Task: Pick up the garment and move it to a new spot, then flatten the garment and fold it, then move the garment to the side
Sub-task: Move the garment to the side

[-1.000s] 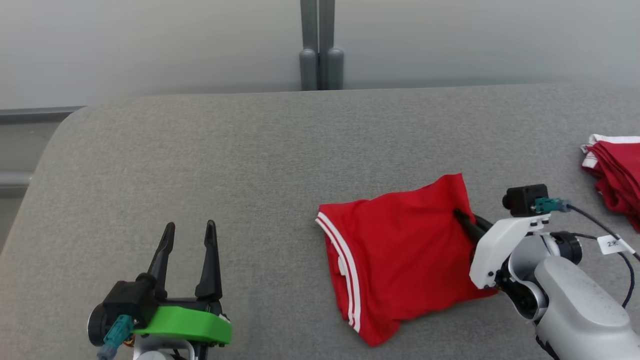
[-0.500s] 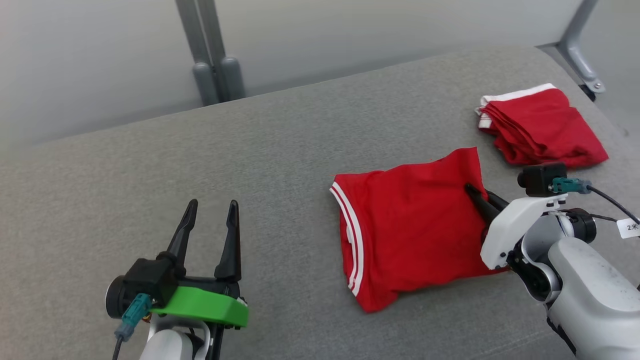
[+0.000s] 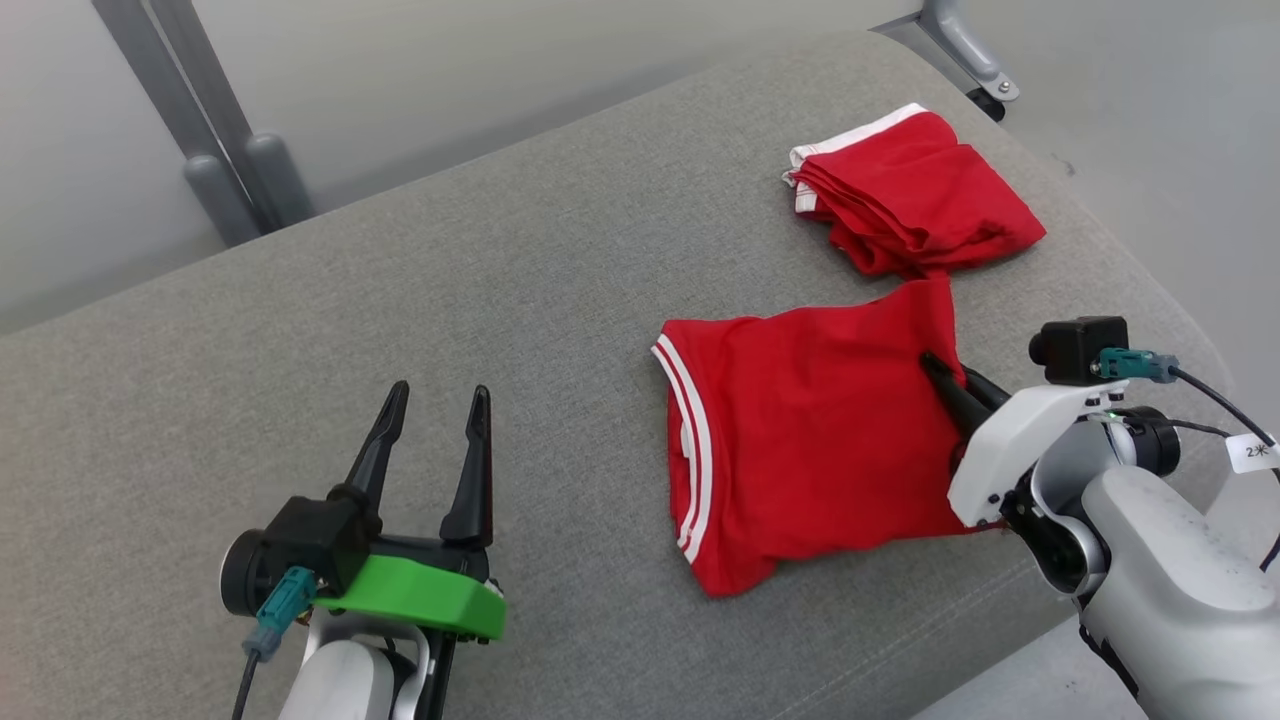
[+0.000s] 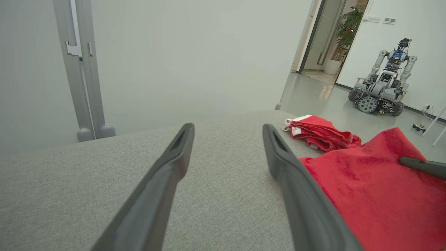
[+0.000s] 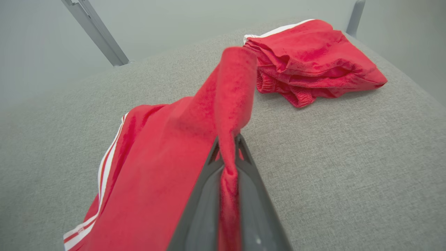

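A folded red garment with white stripes along its left edge lies on the grey table. My right gripper is shut on the garment's right edge; in the right wrist view the red cloth is pinched between the two fingers and lifted into a ridge. My left gripper stands open over bare table at the lower left, well left of the garment, with nothing between its fingers. The garment's near edge shows to the right of them.
A second folded red garment lies at the table's far right corner, just beyond the held one. The table's right edge runs close beside my right arm. Grey posts stand behind the table. Another robot stands on the floor far off.
The head camera has swung right, so the whole picture shifted and the second garment came fully into view. My right gripper stays shut on the garment; the left gripper stays open.
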Controlling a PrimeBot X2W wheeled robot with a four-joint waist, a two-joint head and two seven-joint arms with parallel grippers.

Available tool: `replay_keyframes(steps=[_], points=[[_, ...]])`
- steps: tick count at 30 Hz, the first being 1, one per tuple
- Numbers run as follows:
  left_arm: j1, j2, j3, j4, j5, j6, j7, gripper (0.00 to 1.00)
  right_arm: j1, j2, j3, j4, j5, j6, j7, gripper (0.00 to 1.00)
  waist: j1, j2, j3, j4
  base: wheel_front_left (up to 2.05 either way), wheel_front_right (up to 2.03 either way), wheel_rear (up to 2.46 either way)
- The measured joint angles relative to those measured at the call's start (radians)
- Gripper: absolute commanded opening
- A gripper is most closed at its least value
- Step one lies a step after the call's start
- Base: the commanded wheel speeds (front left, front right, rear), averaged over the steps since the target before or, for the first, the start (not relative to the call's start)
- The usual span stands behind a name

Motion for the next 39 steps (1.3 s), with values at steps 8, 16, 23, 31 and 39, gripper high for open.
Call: replay_keyframes(steps=[8, 16, 23, 31, 39], points=[[-0.025, 0.003, -0.006, 0.011, 0.021, -0.005, 0.000, 1.00, -0.109, -0.001, 0.050, 0.007, 0.002, 0.000, -0.026, 0.00, 0.0000, 0.0000, 0.061, -0.008, 0.00, 0.00, 0.00], [-0.073, 0.017, -0.019, 0.016, 0.034, -0.008, 0.006, 1.00, -0.308, -0.059, 0.116, 0.047, 0.032, 0.000, -0.020, 0.00, 0.0000, 0.0000, 0.133, 0.021, 0.00, 0.00, 0.00], [-0.118, 0.030, -0.030, 0.010, 0.048, -0.008, 0.016, 1.00, -0.432, -0.189, 0.153, 0.090, 0.072, 0.000, -0.024, 0.00, 0.0000, 0.0000, 0.217, 0.062, 0.00, 0.00, 0.00], [-0.169, 0.052, -0.039, -0.018, 0.059, -0.004, 0.039, 1.00, -0.538, -0.333, 0.123, 0.121, 0.157, 0.000, -0.057, 0.00, 0.0000, 0.0000, 0.327, 0.102, 0.00, 0.00, 0.00], [-0.221, 0.059, -0.056, -0.049, 0.083, 0.003, 0.059, 1.00, -0.590, -0.408, 0.125, 0.284, 0.198, 0.000, -0.046, 0.00, 0.0001, 0.0000, 0.452, 0.143, 0.00, 0.00, 0.00]])
